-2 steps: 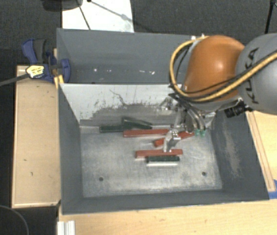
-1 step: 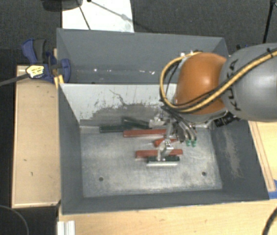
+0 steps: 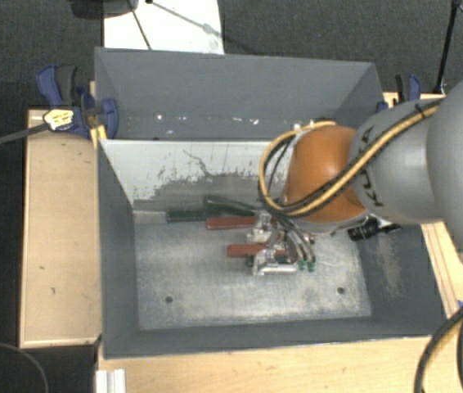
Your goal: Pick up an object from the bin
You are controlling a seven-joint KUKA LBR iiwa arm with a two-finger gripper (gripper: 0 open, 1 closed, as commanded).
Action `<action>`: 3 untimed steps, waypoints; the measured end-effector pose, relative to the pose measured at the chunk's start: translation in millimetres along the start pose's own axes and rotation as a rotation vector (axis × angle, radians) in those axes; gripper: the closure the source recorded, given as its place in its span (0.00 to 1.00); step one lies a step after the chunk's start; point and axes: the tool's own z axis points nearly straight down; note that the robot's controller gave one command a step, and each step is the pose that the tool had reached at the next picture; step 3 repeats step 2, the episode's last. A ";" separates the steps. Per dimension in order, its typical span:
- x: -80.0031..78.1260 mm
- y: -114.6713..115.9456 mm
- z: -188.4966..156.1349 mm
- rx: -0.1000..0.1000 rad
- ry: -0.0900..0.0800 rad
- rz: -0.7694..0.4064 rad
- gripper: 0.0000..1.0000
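One dark green stick (image 3: 184, 215) and a reddish-brown stick (image 3: 230, 223) lie at the far side of the bin (image 3: 174, 301); the gripper (image 3: 276, 256) sits low at a shorter reddish-brown piece (image 3: 240, 250), open or closed impossible to tell.

The bin (image 3: 117, 244) is plain grey. Its back wall is scuffed with pale, whitish scratches, and its floor is a lighter, dull silver-grey with a few dark specks. On that floor lie a dark green stick (image 3: 184, 214), a reddish-brown stick (image 3: 230, 222) and a reddish-brown piece (image 3: 238, 250). The claw (image 3: 274, 260) is bright silver metal with small green bits on it. The wrist cover (image 3: 321, 178) is glossy orange, crossed by a yellow cable (image 3: 362, 160) edged in black, and the arm (image 3: 428, 170) is pale grey.
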 end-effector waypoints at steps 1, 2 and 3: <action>0.0 0.0 0.0 0.000 0.000 0.001 1.00; -3.1 14.5 -187.9 0.003 0.018 -0.029 1.00; -3.1 14.5 -187.9 0.003 0.018 -0.029 1.00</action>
